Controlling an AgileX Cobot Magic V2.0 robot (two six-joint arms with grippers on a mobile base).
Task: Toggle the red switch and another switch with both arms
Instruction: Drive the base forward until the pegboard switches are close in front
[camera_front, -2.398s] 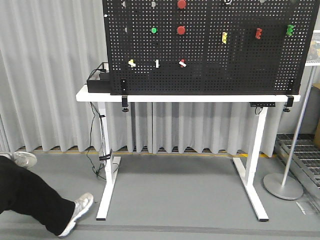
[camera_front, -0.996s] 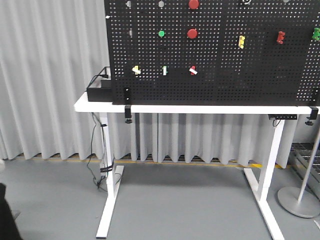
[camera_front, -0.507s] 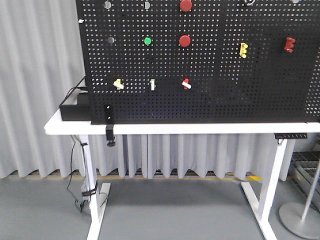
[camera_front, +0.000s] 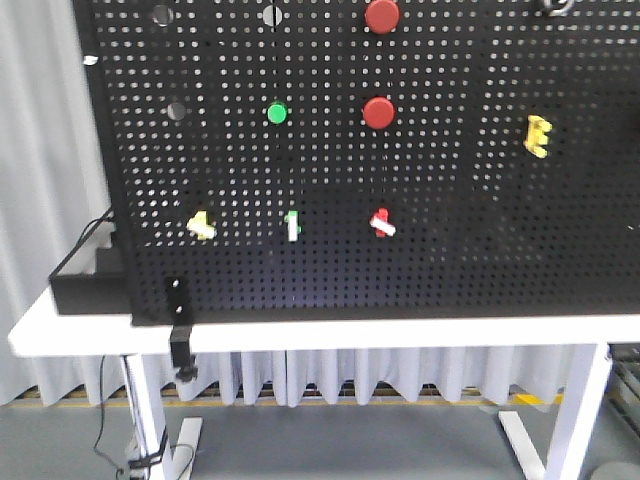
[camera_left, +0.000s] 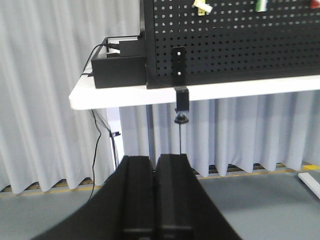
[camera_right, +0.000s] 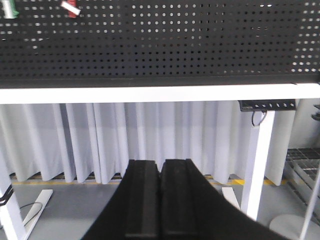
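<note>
The red switch (camera_front: 382, 222) is a small red toggle with a white lever, low on the black pegboard (camera_front: 470, 250). It also shows at the top left of the right wrist view (camera_right: 71, 7). The other switch, pale yellow (camera_front: 202, 226), sits to its left at the same height and at the top edge of the left wrist view (camera_left: 202, 6). My left gripper (camera_left: 154, 159) is shut on nothing, well below and short of the board. My right gripper (camera_right: 160, 162) is likewise shut and empty, below table height. Neither arm shows in the front view.
Between the two switches stands a white toggle with a green top (camera_front: 293, 225). Above are a green button (camera_front: 277, 113) and two round red buttons (camera_front: 378, 112). The board stands on a white table (camera_front: 330, 335), held by a black clamp (camera_front: 180, 340), with a black box (camera_front: 85, 285) at its left end.
The front view has closed in on the pegboard, which now fills about the upper two thirds of the frame; the switches look larger and sit lower. The person's leg at the lower left has gone from view.
</note>
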